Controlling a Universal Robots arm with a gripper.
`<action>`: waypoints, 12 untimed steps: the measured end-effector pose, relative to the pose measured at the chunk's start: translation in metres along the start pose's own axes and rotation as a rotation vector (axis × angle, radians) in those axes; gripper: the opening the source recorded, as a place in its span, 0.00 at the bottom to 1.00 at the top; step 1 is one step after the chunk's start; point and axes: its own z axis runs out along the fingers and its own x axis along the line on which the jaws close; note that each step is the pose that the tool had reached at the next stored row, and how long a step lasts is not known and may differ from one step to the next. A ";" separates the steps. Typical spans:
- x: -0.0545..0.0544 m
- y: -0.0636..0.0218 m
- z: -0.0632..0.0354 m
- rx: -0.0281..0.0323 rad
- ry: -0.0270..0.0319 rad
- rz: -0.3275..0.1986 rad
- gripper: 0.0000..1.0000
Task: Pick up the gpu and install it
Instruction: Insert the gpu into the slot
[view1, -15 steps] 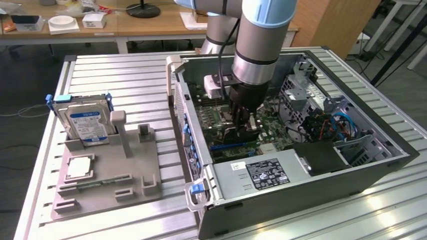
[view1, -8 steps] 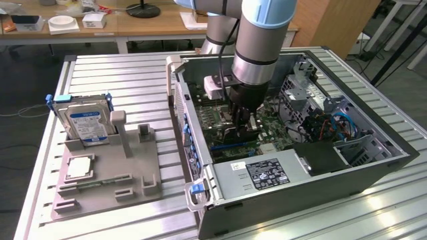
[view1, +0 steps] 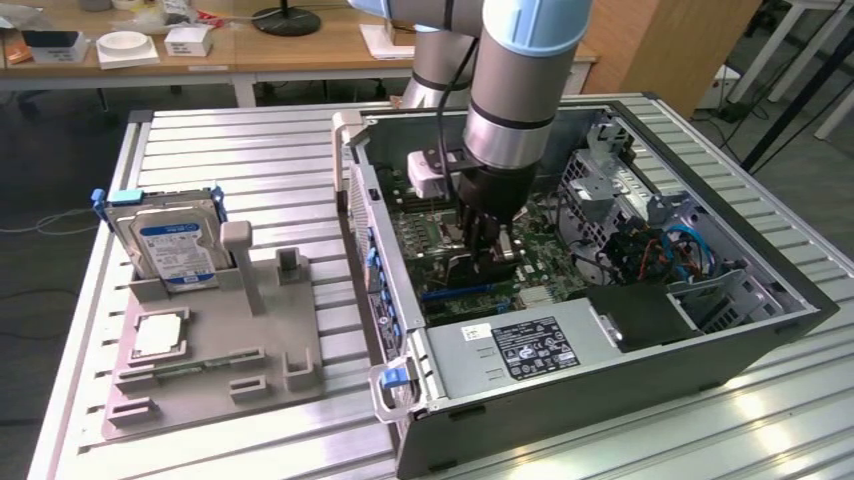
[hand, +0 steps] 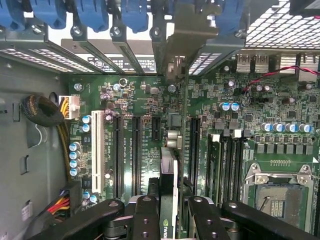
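- The arm (view1: 527, 80) reaches down from 12 o'clock in the exterior view into an open computer case (view1: 747, 330), which lies on its side on the slatted metal table (view1: 240, 150).
- The hand (view1: 483, 262) is low inside the case, just over the green circuit board (view1: 541, 250), near the middle of the exterior view.
- The hand is closed on the gpu (hand: 168, 180): a black finger (hand: 145, 220) presses on each flat face and the card stands on edge between them.
- In the wrist view the gpu runs in line with the long black slots (hand: 136, 150), and its grey metal bracket (hand: 189, 35) sits up against the row of rear openings in the case.
- I cannot tell whether the card's edge is seated in a slot.
- A grey power supply (view1: 521, 345) with a black label lies at 5 o'clock of the hand.
- At 8 o'clock in the exterior view a grey holder (view1: 267, 340) rests on the table; a hard drive (view1: 171, 250) stands upright in it at 9 o'clock.
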 end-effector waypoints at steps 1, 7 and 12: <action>0.000 0.0000 0.0000 0.0000 0.0000 0.000 0.27; -0.001 0.0000 0.0000 0.0001 -0.0001 0.000 0.27; -0.001 0.0000 0.0009 0.0001 -0.0002 0.000 0.27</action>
